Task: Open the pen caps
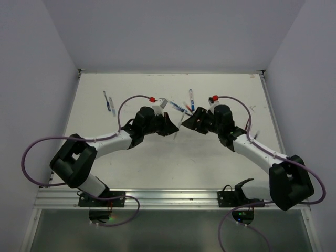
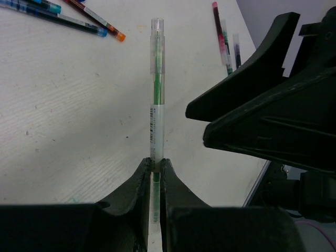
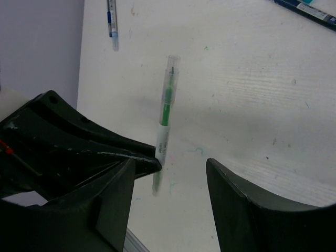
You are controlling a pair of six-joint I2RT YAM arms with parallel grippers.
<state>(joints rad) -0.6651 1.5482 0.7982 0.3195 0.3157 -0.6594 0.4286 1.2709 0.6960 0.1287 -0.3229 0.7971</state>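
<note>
**Left arm.** Your left fingers (image 2: 140, 185) are clenched on a green-ink pen (image 2: 156, 123). They pinch the barrel near its tail, and a short stub sticks out behind the grip. The pen appears lifted off the surface (image 2: 63, 105), over its middle, between the two arms.

**Task item.** The clear cap (image 2: 157, 46) sits on the far end of this pen, the end pointing away from the left fingers. The pen's long axis runs straight out from the left grip, up the centre of the left wrist view.

**Right arm.** Your right fingers (image 3: 247, 195) stand apart and grasp nothing. In the left wrist view they come in from the side. Their tips are just beside the white mid-barrel, not around it, and short of the cap. In the right wrist view the cap lies ahead of the gap, and only the tail stub lies near it.

**Key relation.** The cap is farther along the axis than the right tips.

**Judgement.** Closing here would likely land on the barrel. You would need to shift the right arm toward the cap end first, then pull along the axis.

**Writing.** A dark printed strip (image 2: 153, 128), barcode-like, runs along the white barrel section. It is too small to read, and no brand is legible.

**Elsewhere.** Loose pens lie on the surface: blue ones (image 2: 52, 13) and a dark red one (image 2: 97, 20). I cannot tell whether they are capped.
</note>
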